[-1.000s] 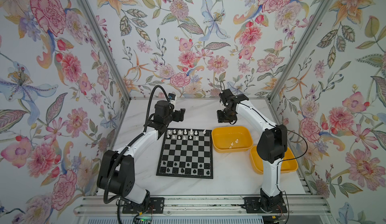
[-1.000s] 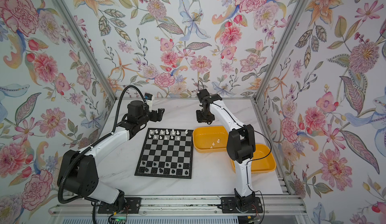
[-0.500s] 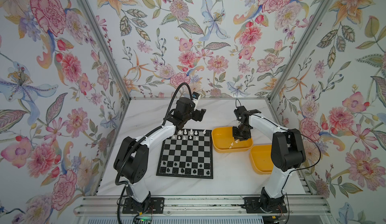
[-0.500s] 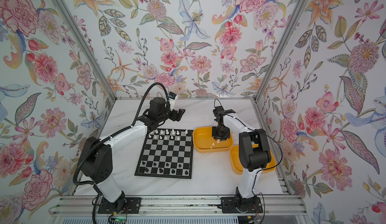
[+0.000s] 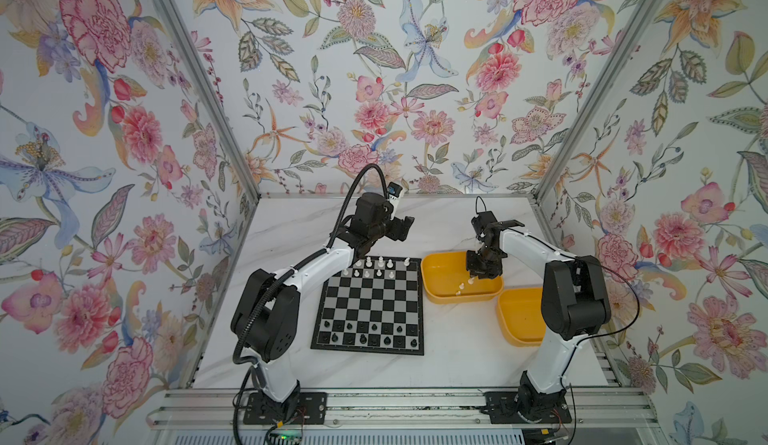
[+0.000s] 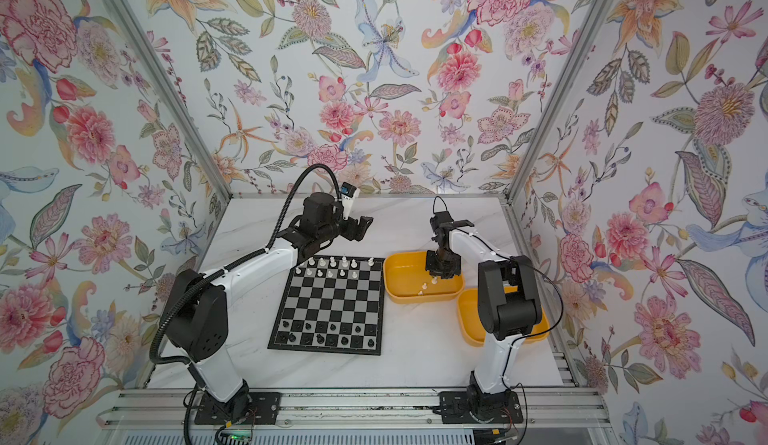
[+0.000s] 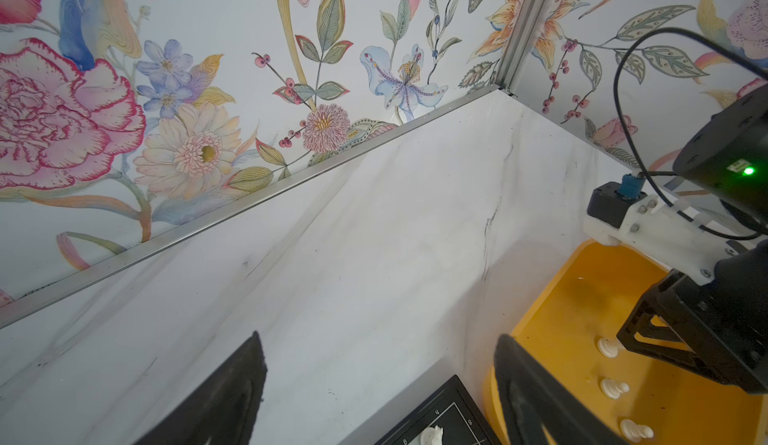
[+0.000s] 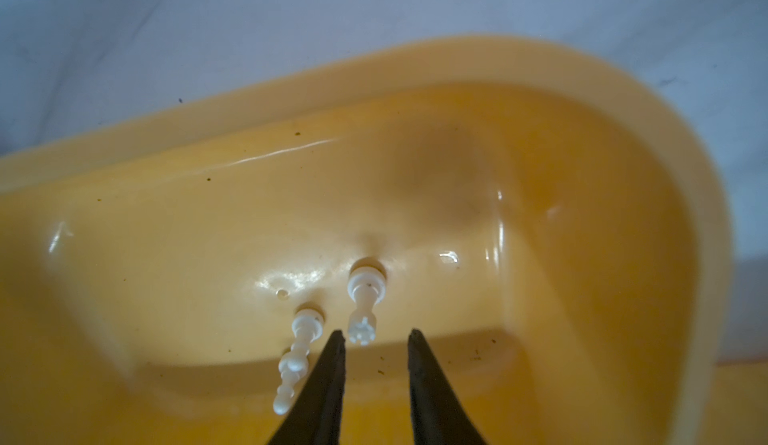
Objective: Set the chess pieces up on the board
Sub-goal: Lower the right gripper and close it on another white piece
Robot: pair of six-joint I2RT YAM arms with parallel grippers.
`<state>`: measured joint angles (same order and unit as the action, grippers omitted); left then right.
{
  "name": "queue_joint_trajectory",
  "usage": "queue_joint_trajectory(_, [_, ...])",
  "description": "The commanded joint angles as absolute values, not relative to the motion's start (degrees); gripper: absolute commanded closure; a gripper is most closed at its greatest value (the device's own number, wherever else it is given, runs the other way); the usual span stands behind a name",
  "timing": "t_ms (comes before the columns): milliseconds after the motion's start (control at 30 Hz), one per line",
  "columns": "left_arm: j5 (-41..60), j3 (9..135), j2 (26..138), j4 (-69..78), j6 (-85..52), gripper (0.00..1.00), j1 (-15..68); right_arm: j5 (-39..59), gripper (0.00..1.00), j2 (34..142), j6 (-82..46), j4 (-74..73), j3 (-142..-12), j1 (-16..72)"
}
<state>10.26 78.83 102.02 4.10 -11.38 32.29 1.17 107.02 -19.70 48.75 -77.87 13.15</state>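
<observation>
The board [image 5: 370,303] [image 6: 332,299] lies mid-table, white chess pieces [image 5: 380,262] on its far rows and black ones [image 5: 362,337] on its near rows. Three white pieces [image 5: 461,286] [image 6: 424,286] stand in the far yellow tub [image 5: 440,270]. My right gripper [image 5: 482,274] [image 8: 376,334] is lowered into that tub, jaws a narrow gap apart with nothing gripped. A crowned white piece [image 8: 363,297] stands just beyond its tips, another [image 8: 297,355] beside one finger. My left gripper [image 5: 405,227] [image 7: 380,336] hangs wide open and empty above the board's far edge.
A second yellow tub [image 5: 519,318] [image 6: 469,322] sits right of the first, partly behind the right arm. In the left wrist view the board's corner [image 7: 453,416] with one white piece [image 7: 430,436] lies beside the tub [image 7: 582,297]. Floral walls close three sides.
The right gripper came from the back of the table down into the tub, its jaws narrowing. The left arm swung right, from the board's far left corner to above its far edge.
</observation>
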Motion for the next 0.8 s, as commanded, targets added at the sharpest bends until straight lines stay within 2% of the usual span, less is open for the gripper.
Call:
queue_joint_trajectory(0, [9.35,80.32,102.55,3.54,-12.21,0.13,32.75,2.30,0.72,107.84,-18.88,48.30,-77.93,12.84])
queue_joint_trajectory(767, [7.60,81.96,103.09,0.89,-10.55,0.13,32.78,3.91,0.79,110.83,-18.92,47.13,-78.66,13.27])
